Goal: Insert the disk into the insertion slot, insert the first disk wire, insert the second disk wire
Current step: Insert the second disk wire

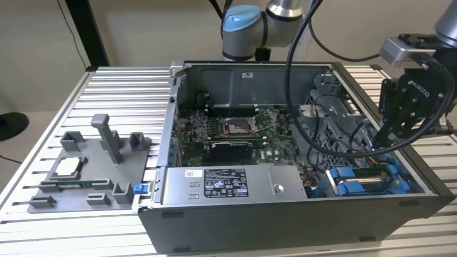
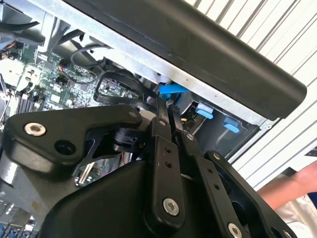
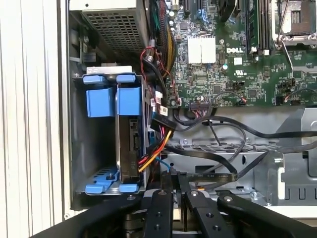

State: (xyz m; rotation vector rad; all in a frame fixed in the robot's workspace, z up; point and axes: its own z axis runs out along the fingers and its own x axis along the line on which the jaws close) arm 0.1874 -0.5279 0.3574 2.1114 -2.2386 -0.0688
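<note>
While the tool [image 1: 382,140] hangs over the open case [image 1: 286,227], at the corner on the exterior view's right, you've got the disk [image 3: 129,101] already seated in the insertion slot [image 3: 79,148]. Disk stands on edge in its blue frame, on the slot's side nearer the motherboard [image 3: 223,64]. Slot's other half: bare grey wall w/ blue tabs at both ends. Red/yellow/orange wire bundle [image 3: 154,148] runs to the disk's edge; can't tell if the plug is fully home.

Tool state: fingers [image 3: 161,198] drawn nearly together, thin gap only, tips just beside the disk's wired edge. Black flat cable [image 3: 213,174] and thin blue wire [image 3: 162,162] both reach the tips; can't tell if either is pinched. In the second wrist view a blue piece [image 2: 172,89] sits right at the tips.

PSU box [image 1: 228,184] lies along the case's front wall, on the exterior view's left of the slot. Case sits on ribbed metal surface [image 1: 121,85]; grey fixture tray [image 1: 85,176] near it, apart.
</note>
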